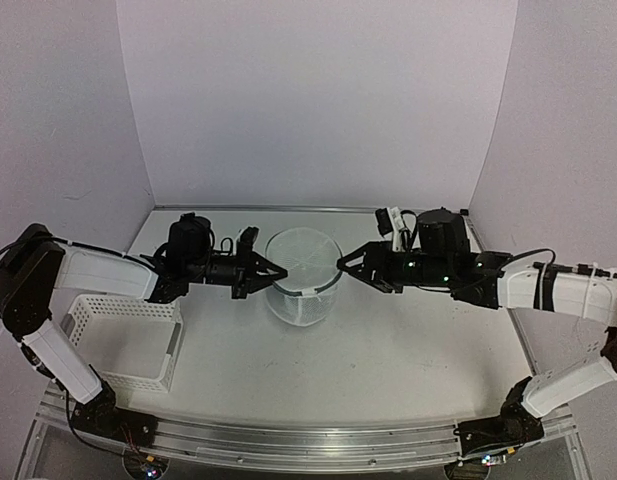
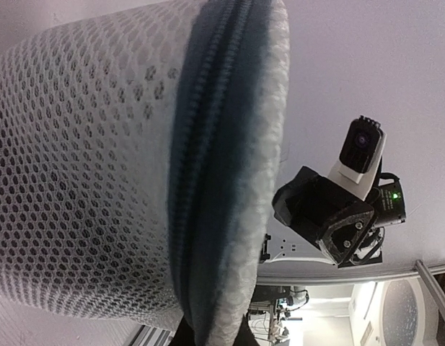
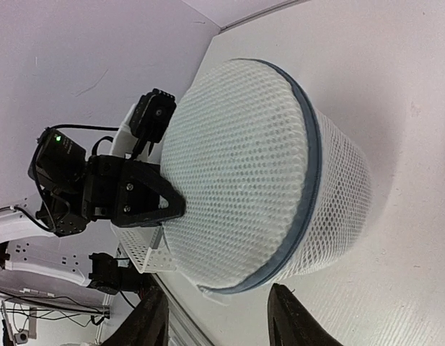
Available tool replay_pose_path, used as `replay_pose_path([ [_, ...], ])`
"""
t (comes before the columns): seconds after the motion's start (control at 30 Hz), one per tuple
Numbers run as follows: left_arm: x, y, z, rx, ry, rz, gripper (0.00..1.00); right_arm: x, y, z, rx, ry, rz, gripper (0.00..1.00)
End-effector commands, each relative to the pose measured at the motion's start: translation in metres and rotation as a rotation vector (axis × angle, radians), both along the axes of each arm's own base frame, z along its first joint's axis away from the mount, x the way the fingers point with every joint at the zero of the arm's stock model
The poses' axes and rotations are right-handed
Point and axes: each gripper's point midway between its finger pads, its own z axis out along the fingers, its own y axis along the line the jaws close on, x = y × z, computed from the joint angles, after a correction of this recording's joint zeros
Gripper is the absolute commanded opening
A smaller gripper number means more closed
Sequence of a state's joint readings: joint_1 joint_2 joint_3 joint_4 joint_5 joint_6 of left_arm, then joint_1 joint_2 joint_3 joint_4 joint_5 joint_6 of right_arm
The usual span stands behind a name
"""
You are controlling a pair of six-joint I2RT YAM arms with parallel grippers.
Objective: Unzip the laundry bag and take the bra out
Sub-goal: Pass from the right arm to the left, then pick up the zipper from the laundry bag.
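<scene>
Mesh bag, probably light and floppy, stands on the bench near the basket. The left pincer clamps its basket-side rim, while the right pincer gapes empty at the far rim. The zip seam looks the firmest hold.

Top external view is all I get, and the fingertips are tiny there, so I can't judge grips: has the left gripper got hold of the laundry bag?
Observer: It seems so. In its wrist view the left gripper is pinched shut on the laundry bag at its dark zip seam.
Operator: And the right one?
Observer: The right gripper is open; its wrist view shows both fingers spread at the bag's edge, closed on nothing.
</scene>
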State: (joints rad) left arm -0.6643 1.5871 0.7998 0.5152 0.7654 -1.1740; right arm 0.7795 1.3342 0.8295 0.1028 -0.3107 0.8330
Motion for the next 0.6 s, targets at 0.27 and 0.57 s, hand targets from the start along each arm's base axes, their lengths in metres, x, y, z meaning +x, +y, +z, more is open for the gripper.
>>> replay_pose_path([
  [0.27,0.022,0.002,0.029,-0.079,0.043,0.073,0.0,-0.036,0.001,0.045,-0.085,-0.386,0.187,0.57],
  [0.57,0.022,0.007,0.04,-0.116,0.072,0.105,0.0,-0.059,0.016,0.042,-0.115,-0.772,0.279,0.53],
])
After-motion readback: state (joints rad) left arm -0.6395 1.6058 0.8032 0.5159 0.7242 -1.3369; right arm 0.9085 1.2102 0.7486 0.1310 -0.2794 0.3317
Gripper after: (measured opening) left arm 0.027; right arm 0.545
